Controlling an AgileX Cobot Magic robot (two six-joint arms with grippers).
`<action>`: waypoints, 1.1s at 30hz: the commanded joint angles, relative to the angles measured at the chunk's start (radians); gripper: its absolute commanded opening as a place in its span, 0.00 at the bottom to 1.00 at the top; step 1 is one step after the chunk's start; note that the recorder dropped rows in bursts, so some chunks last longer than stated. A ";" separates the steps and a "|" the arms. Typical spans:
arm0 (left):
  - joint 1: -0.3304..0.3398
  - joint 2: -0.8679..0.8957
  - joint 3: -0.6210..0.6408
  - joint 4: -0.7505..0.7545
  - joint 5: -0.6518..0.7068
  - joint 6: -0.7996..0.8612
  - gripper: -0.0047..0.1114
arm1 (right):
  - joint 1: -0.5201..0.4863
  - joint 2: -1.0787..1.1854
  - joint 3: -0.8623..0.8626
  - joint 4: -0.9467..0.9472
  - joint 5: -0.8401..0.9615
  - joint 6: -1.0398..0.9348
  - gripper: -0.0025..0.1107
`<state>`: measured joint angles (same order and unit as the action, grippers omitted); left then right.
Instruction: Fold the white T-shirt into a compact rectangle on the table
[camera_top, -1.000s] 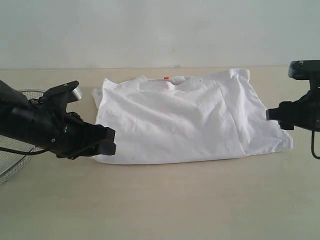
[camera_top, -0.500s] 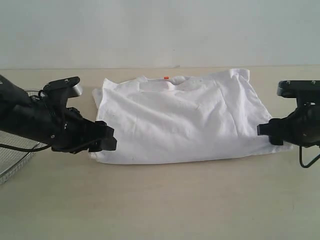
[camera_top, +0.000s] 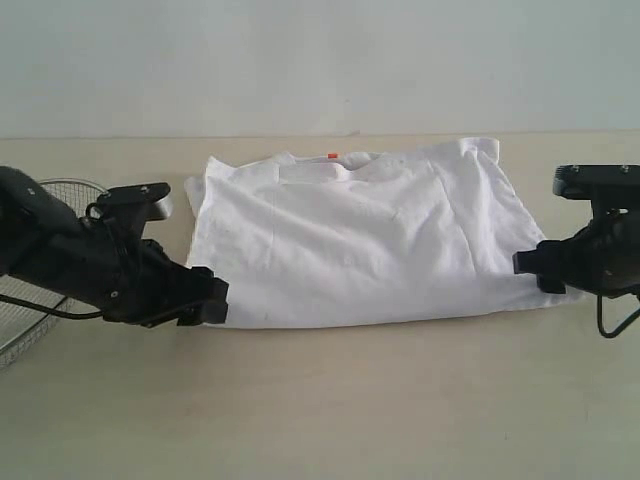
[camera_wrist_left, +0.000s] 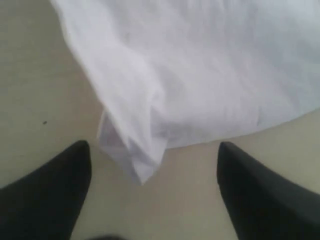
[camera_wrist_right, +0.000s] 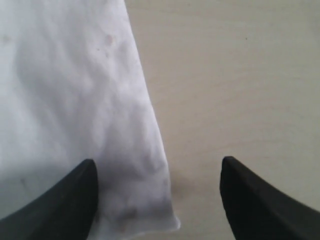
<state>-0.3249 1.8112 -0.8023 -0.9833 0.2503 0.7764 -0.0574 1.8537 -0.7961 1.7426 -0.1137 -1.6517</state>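
Note:
The white T-shirt (camera_top: 360, 240) lies folded flat on the table (camera_top: 330, 400), with a small orange collar tag (camera_top: 332, 155) at its far edge. My left gripper (camera_top: 212, 298) is open at the shirt's near left corner; in the left wrist view that corner (camera_wrist_left: 137, 160) hangs between the spread fingers, untouched. My right gripper (camera_top: 530, 268) is open at the near right corner. The right wrist view shows that corner (camera_wrist_right: 150, 210) lying between the fingertips (camera_wrist_right: 75, 195), nearer one of them. No red band shows.
A round wire-mesh basket (camera_top: 30, 310) stands at the left table edge behind my left arm. A pale wall rises beyond the table's far edge. Bare tabletop lies in front of the shirt.
The left gripper sank lower and drew slightly back at the shirt's left corner. The right gripper came down and inward to the right corner, then held still.

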 joint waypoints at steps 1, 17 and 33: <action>-0.005 0.000 -0.014 0.005 -0.041 -0.007 0.62 | -0.003 -0.001 -0.005 0.002 0.028 -0.003 0.58; -0.005 0.057 -0.038 0.007 -0.037 -0.007 0.62 | -0.003 0.036 -0.023 0.002 0.032 -0.019 0.56; -0.005 0.062 -0.038 0.007 -0.044 -0.007 0.37 | -0.003 0.036 -0.023 0.002 0.122 -0.029 0.12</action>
<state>-0.3249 1.8697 -0.8373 -0.9793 0.2160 0.7764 -0.0574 1.8839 -0.8162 1.7426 -0.0123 -1.6697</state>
